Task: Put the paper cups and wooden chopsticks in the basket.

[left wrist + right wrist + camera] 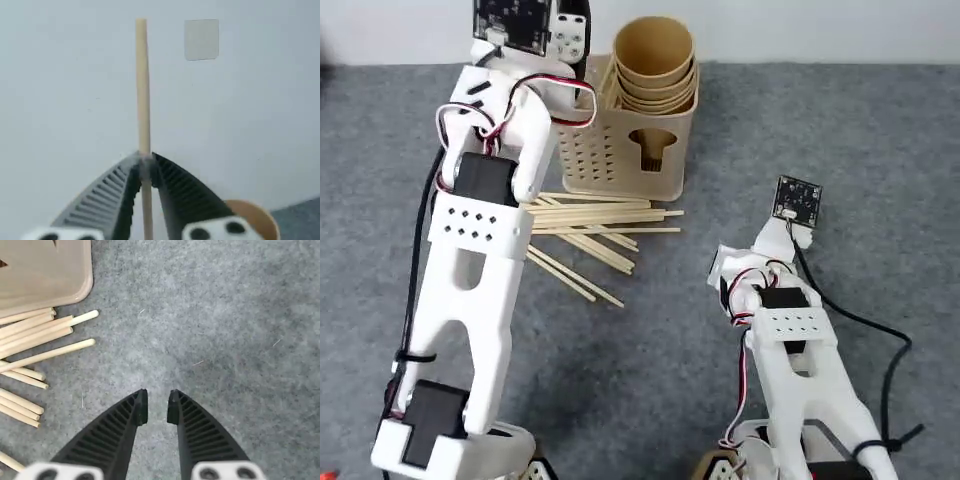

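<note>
Left arm point(470, 270) runs up the left side of the table point(880, 150), its wrist end right beside the basket point(620, 160). Left claw point(145, 159) is pinching one wooden chopstick point(143, 90); the stick stands straight out past the tips against a pale wall. The rim of a paper cup point(252, 217) shows just beside that claw.

Basket stands at the far middle of the table with the stacked paper cups point(655, 60) inside one compartment. Can't tell what's in the other.

Loose chopsticks point(590, 225) lie in a fanned pile on the table in front of the basket, some touching its base.

Right arm point(790, 340) sits to the right of the pile. Right claw point(156, 407) hangs over bare grey table, jaws spread a little, nothing between them, with the chopstick ends and the basket corner near.
</note>
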Controlling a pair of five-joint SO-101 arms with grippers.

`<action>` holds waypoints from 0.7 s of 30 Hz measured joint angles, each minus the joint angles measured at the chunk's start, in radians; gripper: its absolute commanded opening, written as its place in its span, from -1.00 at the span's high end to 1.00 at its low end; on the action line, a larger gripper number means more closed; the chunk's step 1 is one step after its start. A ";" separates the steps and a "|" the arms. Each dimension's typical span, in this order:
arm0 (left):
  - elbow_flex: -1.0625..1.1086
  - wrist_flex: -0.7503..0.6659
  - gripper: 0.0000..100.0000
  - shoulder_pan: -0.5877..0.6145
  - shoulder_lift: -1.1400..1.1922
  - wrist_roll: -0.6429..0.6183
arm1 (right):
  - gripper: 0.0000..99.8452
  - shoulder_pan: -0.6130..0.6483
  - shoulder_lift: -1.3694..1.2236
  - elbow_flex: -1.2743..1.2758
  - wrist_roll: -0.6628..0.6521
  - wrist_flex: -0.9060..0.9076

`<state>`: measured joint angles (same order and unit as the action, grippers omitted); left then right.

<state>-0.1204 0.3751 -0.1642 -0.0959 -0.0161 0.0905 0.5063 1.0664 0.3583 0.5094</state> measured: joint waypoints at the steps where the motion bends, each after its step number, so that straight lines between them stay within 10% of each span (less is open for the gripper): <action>1: 0.000 -0.009 0.97 0.000 0.000 -0.018 | 0.83 0.000 0.000 0.000 0.000 0.000; 21: 0.000 -0.040 0.96 0.066 0.293 -0.115 | 0.83 0.000 0.000 0.000 0.000 0.000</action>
<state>-0.1204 0.3353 -0.0982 0.1972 -0.1312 0.0905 0.5063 1.0664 0.3583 0.5094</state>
